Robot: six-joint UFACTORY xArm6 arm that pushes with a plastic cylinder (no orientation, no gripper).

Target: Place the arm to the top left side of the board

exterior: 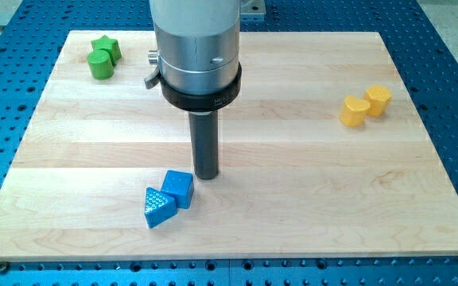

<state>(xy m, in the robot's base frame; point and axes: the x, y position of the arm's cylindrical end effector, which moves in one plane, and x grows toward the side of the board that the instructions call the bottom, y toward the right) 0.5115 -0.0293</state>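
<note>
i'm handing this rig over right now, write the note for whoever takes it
Tip: my tip rests on the board near its middle, just to the upper right of the blue cube; I cannot tell if they touch.
Blocks: a blue triangular block sits against the blue cube. Two green blocks are at the top left corner, two yellow blocks at the view's right.
Done: nothing visible toward the goal.
Left: slide my tip up and to the view's left, probably stopping short of the green blocks.

My tip [207, 176], the lower end of a straight dark rod, stood upright on the wooden board [293, 159], below the board's centre, toward the view's left.
</note>
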